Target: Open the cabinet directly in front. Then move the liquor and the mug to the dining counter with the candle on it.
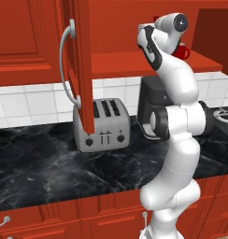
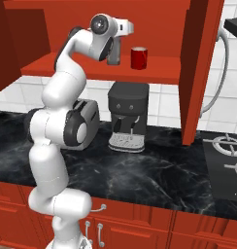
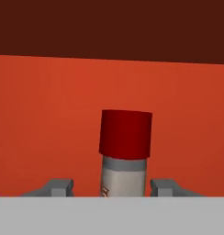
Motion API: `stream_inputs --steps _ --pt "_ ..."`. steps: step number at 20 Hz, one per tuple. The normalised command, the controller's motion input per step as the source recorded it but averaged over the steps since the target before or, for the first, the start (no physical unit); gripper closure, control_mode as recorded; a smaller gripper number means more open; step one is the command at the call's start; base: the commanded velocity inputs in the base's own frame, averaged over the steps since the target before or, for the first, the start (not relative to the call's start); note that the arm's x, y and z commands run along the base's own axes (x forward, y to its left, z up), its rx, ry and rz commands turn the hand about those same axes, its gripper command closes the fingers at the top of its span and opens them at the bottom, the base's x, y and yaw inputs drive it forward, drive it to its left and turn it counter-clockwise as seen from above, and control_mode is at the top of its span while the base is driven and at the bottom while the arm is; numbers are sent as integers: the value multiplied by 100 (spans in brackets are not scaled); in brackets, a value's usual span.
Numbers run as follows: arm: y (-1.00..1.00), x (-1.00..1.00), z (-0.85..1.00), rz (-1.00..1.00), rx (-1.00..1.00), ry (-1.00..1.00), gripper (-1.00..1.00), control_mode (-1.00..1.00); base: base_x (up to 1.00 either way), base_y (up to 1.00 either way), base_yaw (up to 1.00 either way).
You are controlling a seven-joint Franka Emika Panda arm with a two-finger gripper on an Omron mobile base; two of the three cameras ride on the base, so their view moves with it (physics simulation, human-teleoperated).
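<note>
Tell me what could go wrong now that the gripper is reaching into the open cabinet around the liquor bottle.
The fingers flank the liquor high, with a gap on each side, so an uneven close might tip it or grip it crooked. The mug stands just beside it on the shelf; a sideways pull could knock it. The open door hangs close to the way out.

Base views flank arm; hand view close on liquor point(image 3: 125, 153).

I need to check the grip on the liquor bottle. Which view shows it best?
The hand view: the liquor stands between the fingertips, red cap and neck close up. The right base view shows its body beside the mug, partly behind the hand.
</note>
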Motion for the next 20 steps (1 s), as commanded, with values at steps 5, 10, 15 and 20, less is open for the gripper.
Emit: stream_inputs --steps 5,10,15,20 --pt "0 -13 13 0 -1 -22 100 -100 0 0 0" --pt "0 -10 11 0 -2 -19 100 -100 0 0 0" --pt "0 -4 0 0 0 0 100 -100 0 0 0" --pt "0 -74 21 0 3 0 100 -100 0 0 0"
